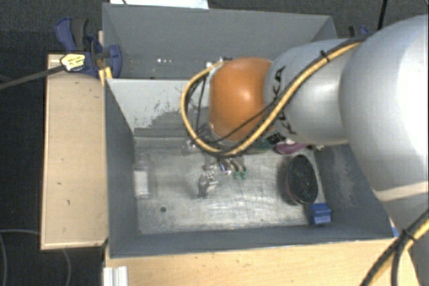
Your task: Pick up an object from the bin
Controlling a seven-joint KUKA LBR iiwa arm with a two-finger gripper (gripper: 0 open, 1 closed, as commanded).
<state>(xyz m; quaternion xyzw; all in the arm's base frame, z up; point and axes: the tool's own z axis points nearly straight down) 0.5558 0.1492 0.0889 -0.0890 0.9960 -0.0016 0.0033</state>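
Note:
My gripper (pixel 208 181) hangs low over the middle of the bin floor. Nothing shows in its grasp. A small green thing (pixel 239 173) lies just to its right, close to its body. Farther right a dark oval disc (pixel 299 181) rests on the floor, with a small blue block (pixel 320 214) in front of it near the bin's front right corner. A pale translucent block (pixel 141 183) lies apart by the left wall. A bit of a magenta thing (pixel 289 147) peeks out from under the arm.
The arm, with its orange cover and looped yellow and black cables, comes in from the right and hides the back right of the bin. Sloped grey walls close in on all sides. Bare floor lies between the gripper and the pale block.

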